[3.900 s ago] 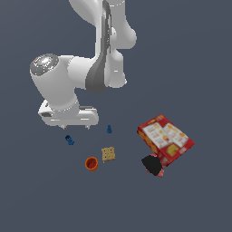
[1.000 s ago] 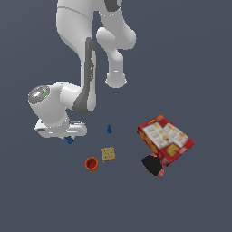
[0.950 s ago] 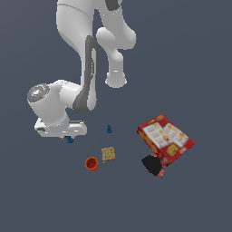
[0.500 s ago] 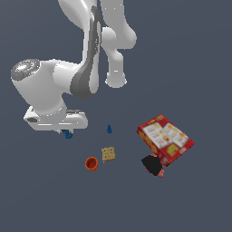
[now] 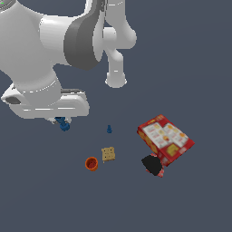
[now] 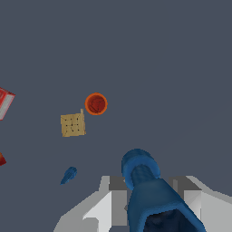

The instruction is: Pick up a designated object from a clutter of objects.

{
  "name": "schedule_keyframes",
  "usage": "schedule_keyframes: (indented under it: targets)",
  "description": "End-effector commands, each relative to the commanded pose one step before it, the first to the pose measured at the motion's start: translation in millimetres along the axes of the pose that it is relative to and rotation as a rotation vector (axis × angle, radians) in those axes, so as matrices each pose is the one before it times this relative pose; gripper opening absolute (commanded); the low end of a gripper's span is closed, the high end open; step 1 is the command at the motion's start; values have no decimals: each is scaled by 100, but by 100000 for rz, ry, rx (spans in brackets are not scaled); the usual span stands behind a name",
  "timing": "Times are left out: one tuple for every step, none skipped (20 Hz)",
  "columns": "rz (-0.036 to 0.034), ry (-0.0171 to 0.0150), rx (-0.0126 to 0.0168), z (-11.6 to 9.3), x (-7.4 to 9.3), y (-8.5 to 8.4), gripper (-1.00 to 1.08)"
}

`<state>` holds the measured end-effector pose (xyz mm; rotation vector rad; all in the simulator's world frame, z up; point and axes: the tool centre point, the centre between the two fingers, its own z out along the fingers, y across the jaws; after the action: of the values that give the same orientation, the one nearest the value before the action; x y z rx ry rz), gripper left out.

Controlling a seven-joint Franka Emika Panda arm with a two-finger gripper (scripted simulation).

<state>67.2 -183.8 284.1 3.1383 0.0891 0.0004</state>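
Wrist view: the jaws [image 6: 149, 199] are clenched on the blue piece [image 6: 147, 190], which stands out between the two pale fingers [image 6: 102, 210] toward the camera; a grasp across its stubby body would keep the knobbly ends free. Exterior view: the piece [image 5: 62, 123] hangs just under the wrist, apparently lifted off the surface [image 5: 190, 68]. Left lying are the blue cone [image 5: 109, 129], cracker [image 5: 108, 154] and orange cup [image 5: 91, 163], with the red box [image 5: 165, 137] and black lump [image 5: 152, 165] well apart. The arm [image 5: 54, 50] is raised, hand facing down.
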Motion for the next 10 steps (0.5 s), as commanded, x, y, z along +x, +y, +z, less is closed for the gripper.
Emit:
schedule_keyframes:
  targets:
    - [38,-94,3,-2651,628,-668,-100]
    - [0,0,0,-1017,272,-251,-100]
    - [0,0,0,-1004,272,-247,-100]
    - [0,0,0,-973,268,-238,-100]
    - [-63,28,69,-927,261,-241,-100]
    - [0,0,0,-879,250,-214,-100]
    - [0,0,0,-837,242,-203,-100]
    - [0,0,0,-784,230,-189,-100]
    - [0,0,0,-725,216,-174,-100]
    - [-41,17,53,-668,203,-165,-100]
